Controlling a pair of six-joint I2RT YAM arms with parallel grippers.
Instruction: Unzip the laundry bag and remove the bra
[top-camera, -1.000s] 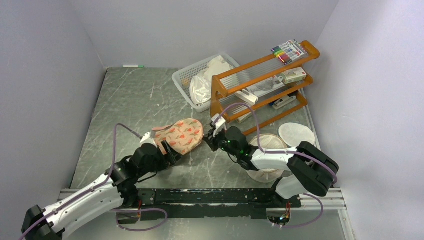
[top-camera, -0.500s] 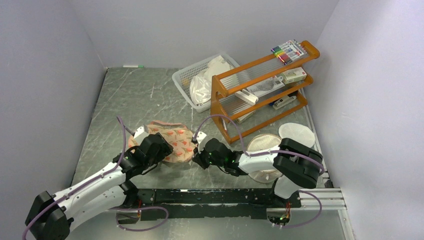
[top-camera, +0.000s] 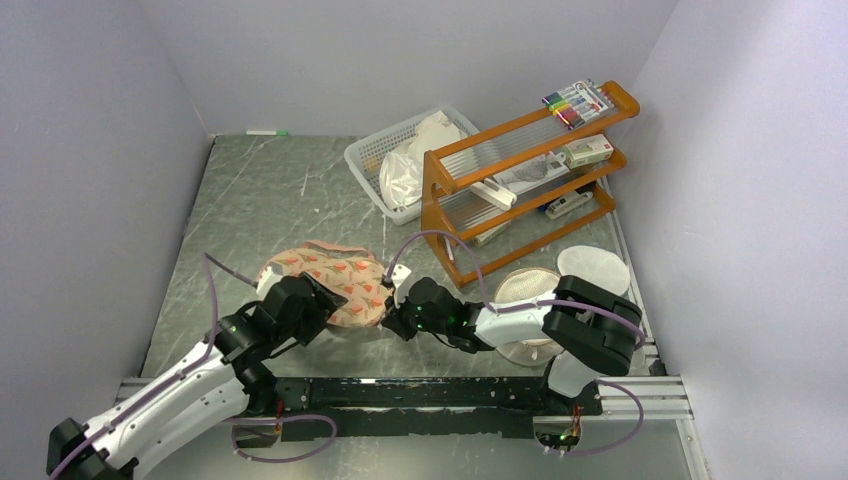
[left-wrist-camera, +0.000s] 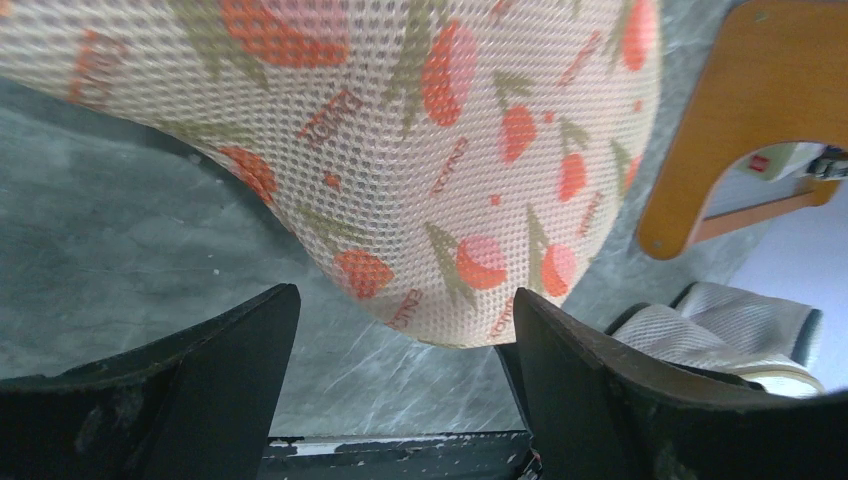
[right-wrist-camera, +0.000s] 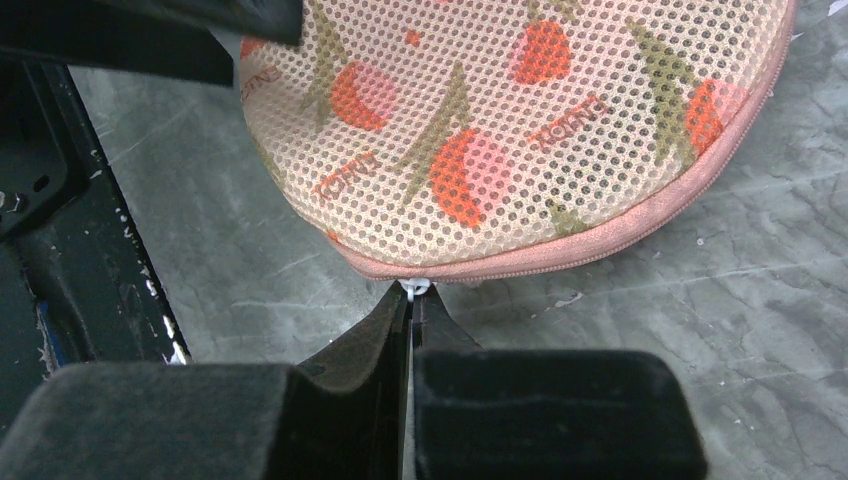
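Note:
The laundry bag (top-camera: 335, 275), peach mesh with red-orange flowers and a pink zip rim, lies flat on the table; it also shows in the left wrist view (left-wrist-camera: 400, 130) and the right wrist view (right-wrist-camera: 520, 120). My right gripper (top-camera: 392, 320) is at the bag's near right edge. In the right wrist view it (right-wrist-camera: 412, 296) is shut on the small white zip pull (right-wrist-camera: 414, 288) at the pink rim. My left gripper (top-camera: 318, 298) is at the bag's near left side. Its jaws (left-wrist-camera: 405, 300) stand open with the bag's rounded edge between them, not pinched. The bra is hidden.
A white basket (top-camera: 370, 160) with plastic bags (top-camera: 403, 175) stands at the back. A wooden rack (top-camera: 520, 170) stands right of it. A white round mesh drum (top-camera: 525, 290) and its lid (top-camera: 592, 268) lie behind and partly under my right arm. A black rail (top-camera: 420, 392) runs along the front edge.
The bag has slid left and a little nearer. My right gripper moved nearer with the zip pull. My left gripper stayed about where it was.

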